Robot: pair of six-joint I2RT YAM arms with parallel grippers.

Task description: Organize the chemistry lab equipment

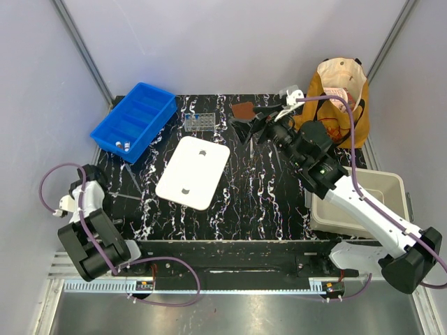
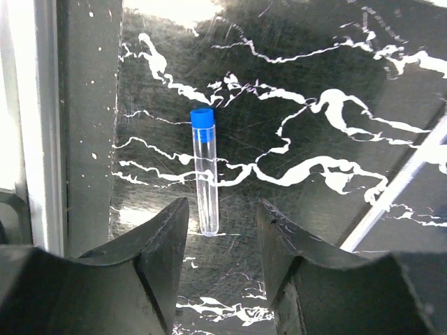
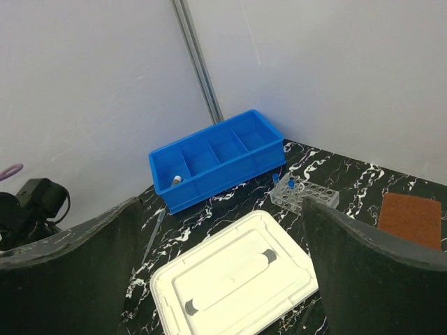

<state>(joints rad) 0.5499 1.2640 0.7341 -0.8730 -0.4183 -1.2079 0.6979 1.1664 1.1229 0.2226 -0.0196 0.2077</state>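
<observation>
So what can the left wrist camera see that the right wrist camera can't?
Only the left wrist camera shows a blue-capped tube lying flat on the table, just ahead of the open left gripper. Only the right wrist camera shows the blue bin, the clear tube rack, the white lid and the brown mat, framed by the open right gripper. Both show the same black table with white streaks, and each camera sees its own two dark fingers spread apart.

No readable text, label, brand or number in any view. Red print on tan tote bag (image 1: 349, 78), right of tube rack (image 1: 199, 123): too small to read. Blue-capped tube (image 2: 205, 171): no legible marking.
</observation>
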